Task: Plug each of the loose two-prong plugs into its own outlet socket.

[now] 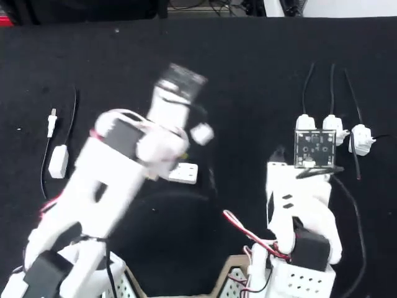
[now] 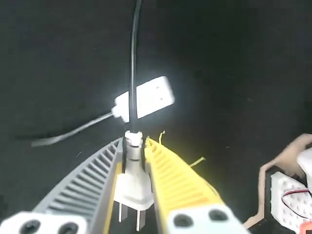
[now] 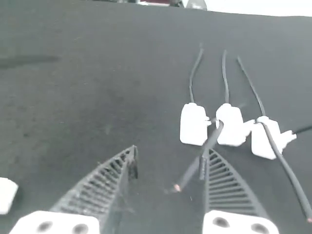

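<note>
Two-prong plug (image 2: 132, 187) is clamped in the left claw (image 2: 134, 142). The grey and yellow fingers are closed on its white body, the prongs point back toward the wrist, and the black cord (image 2: 132, 58) runs out past the fingertips. A white outlet socket (image 2: 146, 97) lies on the black mat (image 2: 234, 58) just beyond the claw tips. The cord crosses it, and its own thin lead trails off sideways.

In the high view that arm is blurred over mid-mat. Well off to its outer side lie a second small plug (image 1: 52, 122) and a white block (image 1: 57, 161), each with its own black lead.

The right claw (image 3: 168, 156) is part open and holds nothing. A row of three sockets (image 3: 230, 125) sits just ahead of its tips, side by side, each with a black lead running away from the claw. A loose cable end (image 3: 190, 175) with a bare copper tip lies on the mat between the open fingers, close to one of them.

Markings on the wrist board (image 1: 315, 149) above the right claw are too small to read. The socket and plug faces look plain white.
</note>
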`<state>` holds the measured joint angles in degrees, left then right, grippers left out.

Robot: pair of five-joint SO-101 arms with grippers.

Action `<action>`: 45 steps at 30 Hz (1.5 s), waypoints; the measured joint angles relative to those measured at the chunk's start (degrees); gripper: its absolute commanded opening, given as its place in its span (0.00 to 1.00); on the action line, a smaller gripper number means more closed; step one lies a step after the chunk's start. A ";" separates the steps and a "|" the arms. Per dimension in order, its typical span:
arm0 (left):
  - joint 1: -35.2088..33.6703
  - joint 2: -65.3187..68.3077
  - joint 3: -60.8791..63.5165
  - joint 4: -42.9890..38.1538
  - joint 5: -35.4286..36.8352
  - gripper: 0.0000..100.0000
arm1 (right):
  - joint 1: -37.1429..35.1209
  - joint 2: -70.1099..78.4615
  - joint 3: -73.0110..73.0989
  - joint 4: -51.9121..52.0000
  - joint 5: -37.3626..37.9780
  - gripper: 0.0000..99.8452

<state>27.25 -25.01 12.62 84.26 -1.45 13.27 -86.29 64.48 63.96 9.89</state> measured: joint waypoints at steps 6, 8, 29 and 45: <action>8.44 1.49 5.36 -11.78 0.00 0.17 | 1.58 -0.18 6.42 0.00 3.78 0.19; 10.20 2.55 5.36 -13.19 0.00 0.26 | 1.58 -0.26 7.74 0.00 4.13 0.19; -25.76 -1.41 3.43 1.49 -9.85 0.23 | -9.93 1.67 10.20 -1.67 14.51 0.19; -33.76 -0.97 36.40 -30.59 5.19 0.23 | -30.68 29.63 6.07 3.08 54.42 0.19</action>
<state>-6.51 -25.98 49.01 53.67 3.74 -17.41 -56.66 70.55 67.03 64.31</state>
